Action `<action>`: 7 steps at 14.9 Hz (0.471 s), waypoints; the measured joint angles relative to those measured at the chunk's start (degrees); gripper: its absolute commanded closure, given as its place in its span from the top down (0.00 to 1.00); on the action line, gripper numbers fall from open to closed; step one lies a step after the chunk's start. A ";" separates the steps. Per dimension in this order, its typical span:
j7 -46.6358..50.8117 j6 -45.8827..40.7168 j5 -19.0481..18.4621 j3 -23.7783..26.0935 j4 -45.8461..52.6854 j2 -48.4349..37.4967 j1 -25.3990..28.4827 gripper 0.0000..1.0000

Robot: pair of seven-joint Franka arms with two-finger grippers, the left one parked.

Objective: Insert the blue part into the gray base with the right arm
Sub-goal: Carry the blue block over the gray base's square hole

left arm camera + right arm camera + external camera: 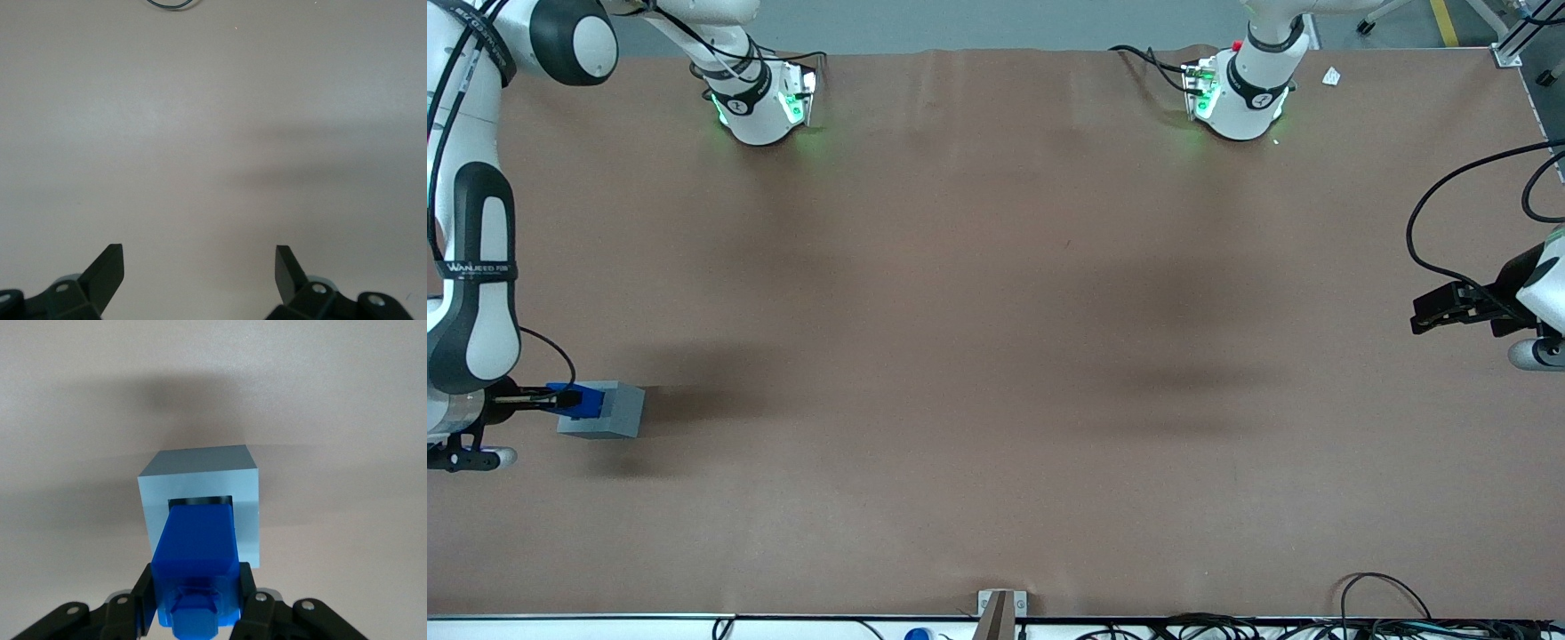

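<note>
The gray base (607,411) lies on the brown table toward the working arm's end. In the right wrist view the gray base (200,480) shows its square recess, and the blue part (197,550) reaches into that recess with its leading end. My right gripper (195,597) is shut on the blue part, one black finger (143,593) pressed on each side, the raised stub toward the wrist. In the front view the gripper (547,400) holds the blue part (580,400) upright in the base.
The brown table (996,356) spreads wide toward the parked arm's end. Two white arm bases (760,98) stand at the table's edge farthest from the front camera. Cables (1387,596) lie along the near edge.
</note>
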 measured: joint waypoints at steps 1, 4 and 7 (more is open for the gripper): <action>-0.02 0.03 0.00 0.03 0.00 0.01 0.00 0.04; -0.06 0.05 0.00 0.11 0.00 0.12 0.00 0.04; -0.57 0.11 0.00 0.12 0.00 0.22 0.00 0.04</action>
